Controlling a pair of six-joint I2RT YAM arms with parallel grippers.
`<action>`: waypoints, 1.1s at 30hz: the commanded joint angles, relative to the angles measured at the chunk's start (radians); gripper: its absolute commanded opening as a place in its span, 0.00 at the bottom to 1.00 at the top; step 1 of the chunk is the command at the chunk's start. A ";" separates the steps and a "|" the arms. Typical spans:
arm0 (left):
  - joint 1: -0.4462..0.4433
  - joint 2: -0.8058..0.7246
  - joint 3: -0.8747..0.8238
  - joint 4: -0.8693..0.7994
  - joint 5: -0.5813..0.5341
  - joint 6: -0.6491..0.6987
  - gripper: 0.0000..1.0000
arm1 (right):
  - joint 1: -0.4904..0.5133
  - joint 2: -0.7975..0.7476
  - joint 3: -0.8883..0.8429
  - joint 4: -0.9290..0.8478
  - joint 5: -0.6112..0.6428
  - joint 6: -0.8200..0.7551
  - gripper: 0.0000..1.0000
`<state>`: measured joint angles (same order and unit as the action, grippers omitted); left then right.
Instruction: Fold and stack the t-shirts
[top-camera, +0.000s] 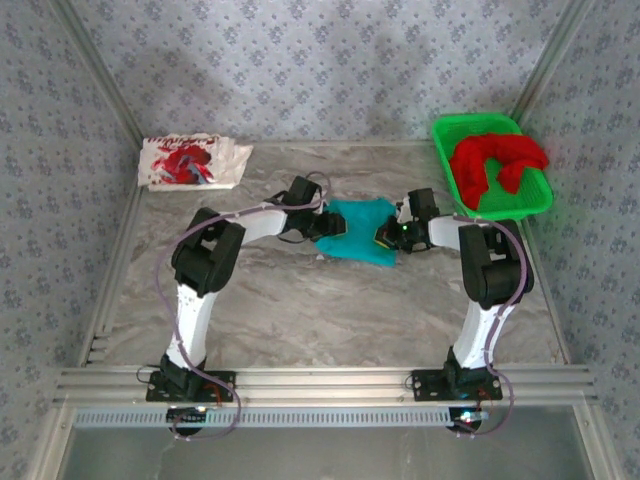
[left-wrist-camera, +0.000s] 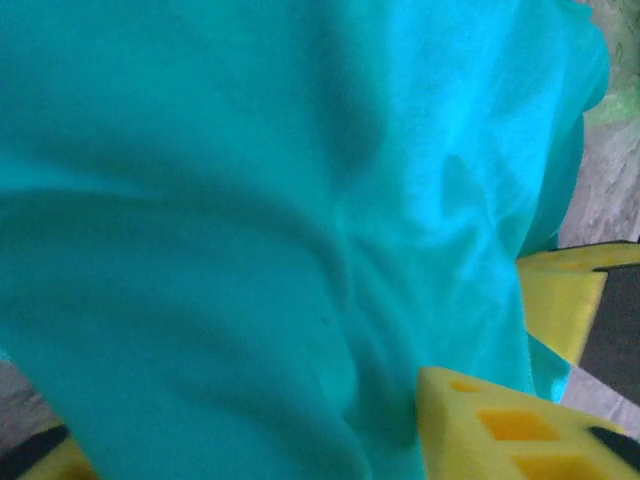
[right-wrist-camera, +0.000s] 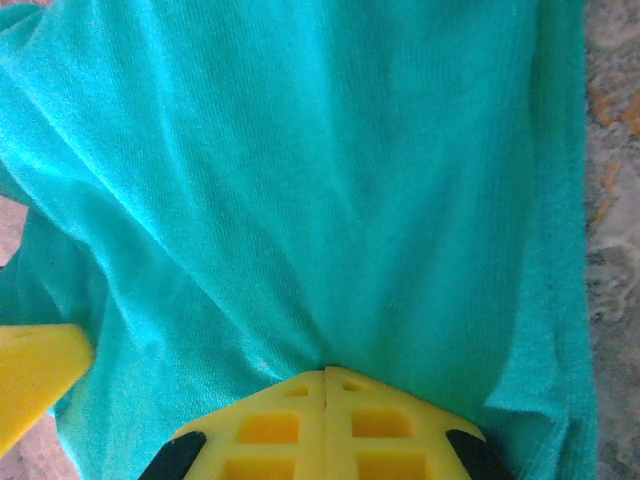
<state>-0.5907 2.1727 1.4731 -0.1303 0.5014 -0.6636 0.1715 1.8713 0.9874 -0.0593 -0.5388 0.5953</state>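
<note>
Right wrist view: the right pincer (right-wrist-camera: 325, 372) is pressing its two yellow fingers (right-wrist-camera: 262, 428) flat against each other, and a fold of the teal t-shirt (right-wrist-camera: 300, 180) is being pinched at their tips. The cloth is fanning out from that pinch in long creases and is filling most of the picture, with the marbled table (right-wrist-camera: 612, 150) showing along the right side.

From the left wrist, the left pincer (left-wrist-camera: 240, 420) is holding its yellow fingers (left-wrist-camera: 500, 425) apart at the bottom of the picture, with teal cloth sagging between them. They are not squeezing the cloth yet. A further yellow piece is poking in from the right, just beside the shirt's edge.

From above, both pincers are meeting the teal t-shirt from opposite sides, the left one (top-camera: 330, 222) at its left edge and the right one (top-camera: 388, 235) at its right edge. The shirt is lying bunched in the middle of the table, somewhat nearer the far edge than the near one.

A white t-shirt with red print (top-camera: 190, 163) is lying flat in the far left corner, well apart from the teal one. A red t-shirt (top-camera: 495, 165) is sitting heaped in a green basket (top-camera: 445, 130) at the far right corner.
</note>
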 joint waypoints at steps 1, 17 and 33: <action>-0.016 0.021 0.037 -0.014 0.003 0.005 0.29 | 0.007 0.045 -0.034 -0.031 0.019 0.015 0.00; 0.066 -0.104 0.117 -0.440 -0.307 0.260 0.00 | 0.002 -0.127 0.006 -0.046 -0.031 -0.027 0.27; 0.230 -0.113 0.336 -0.616 -0.638 0.824 0.00 | -0.021 -0.357 -0.043 0.079 0.067 -0.008 0.52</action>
<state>-0.3962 2.0758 1.7180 -0.7132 -0.0830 0.0040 0.1547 1.5074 0.9607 0.0074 -0.4866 0.5827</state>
